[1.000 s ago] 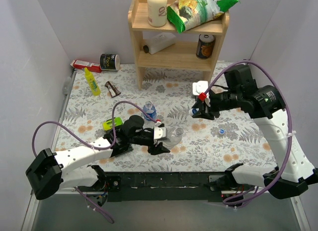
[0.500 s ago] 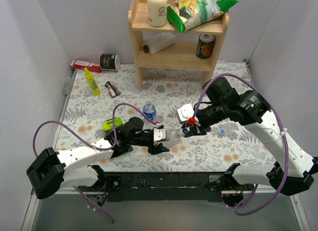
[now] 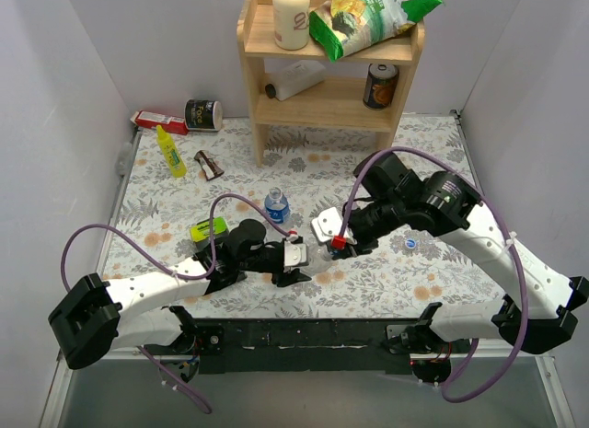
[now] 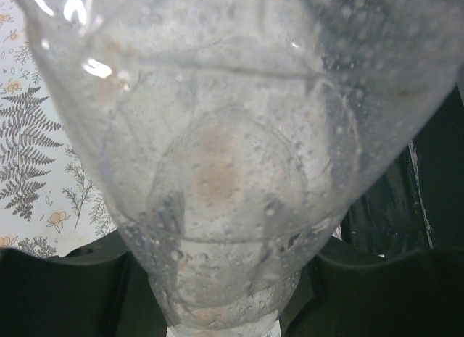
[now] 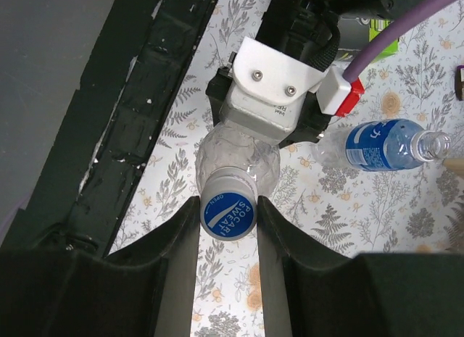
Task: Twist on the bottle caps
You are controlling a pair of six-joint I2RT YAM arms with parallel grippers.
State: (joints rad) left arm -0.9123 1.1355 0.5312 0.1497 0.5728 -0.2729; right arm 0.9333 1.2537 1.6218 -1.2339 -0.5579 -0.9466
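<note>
The blue cap (image 5: 228, 214) sits at the mouth of the plain bottle (image 5: 239, 159), pinched between the narrowly spread fingers (image 5: 181, 243) of the right gripper (image 3: 331, 251). It looks lined up for threading. The left gripper (image 3: 296, 262) is clamped round the bottle's body near the middle of the surface (image 3: 166, 216), likely to keep it from spinning while the cap is turned.

Just beyond lies the labelled bottle (image 3: 276, 207), its mouth open. Its cap (image 3: 410, 243) waits on the surface to the right.

A second ago the right gripper was well to the right, apart from the bottle and carrying the cap. Half a second ago it was nearer, and now it meets the neck. The left arm has hardly shifted.
</note>
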